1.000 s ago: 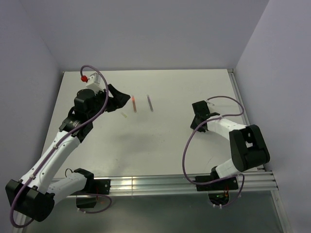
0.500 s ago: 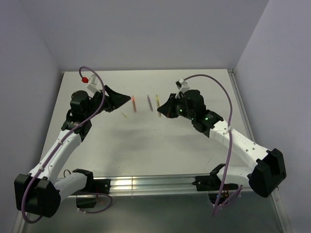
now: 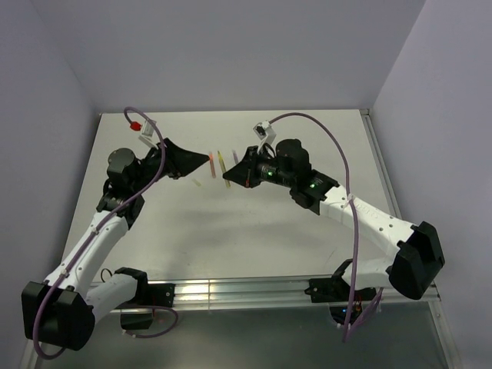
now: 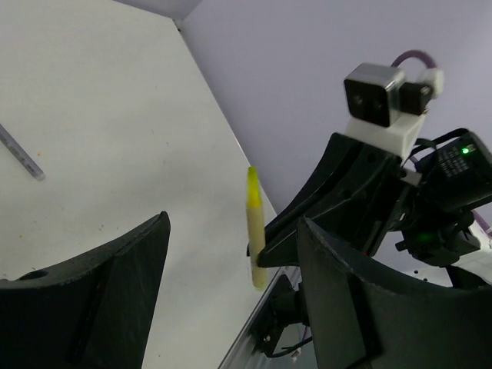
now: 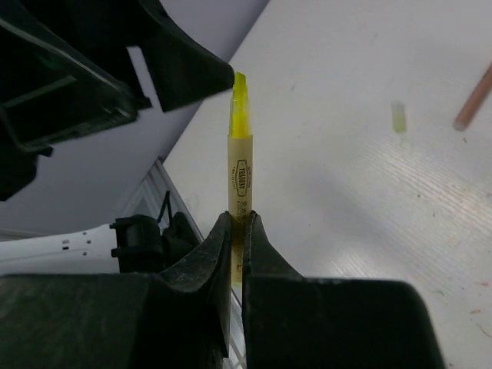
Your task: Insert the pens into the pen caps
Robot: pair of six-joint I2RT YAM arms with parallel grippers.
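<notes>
My right gripper (image 5: pixel 239 219) is shut on the yellow-green pen (image 5: pixel 240 165) and holds it level above the table; both show in the top view, gripper (image 3: pixel 228 175) and pen (image 3: pixel 222 163). My left gripper (image 3: pixel 196 165) is open and empty, facing the pen tip. In the left wrist view the pen (image 4: pixel 255 231) shows between the left gripper's (image 4: pixel 234 223) spread fingers. The orange-red pen (image 3: pixel 211 159) and the dark purple-grey pen (image 3: pixel 235 157) lie on the table behind the grippers. The cream-yellow cap (image 3: pixel 197 183) lies near the left gripper. The orange and lilac caps are out of view.
The white table (image 3: pixel 254 223) is walled by purple panels at the back and both sides. A metal rail (image 3: pixel 254 290) runs along the near edge by the arm bases. The purple-grey pen also shows in the left wrist view (image 4: pixel 21 154).
My right arm has swung out from the right side and carried the yellow-green pen left toward the left gripper. The left gripper has shifted slightly and stays open.
</notes>
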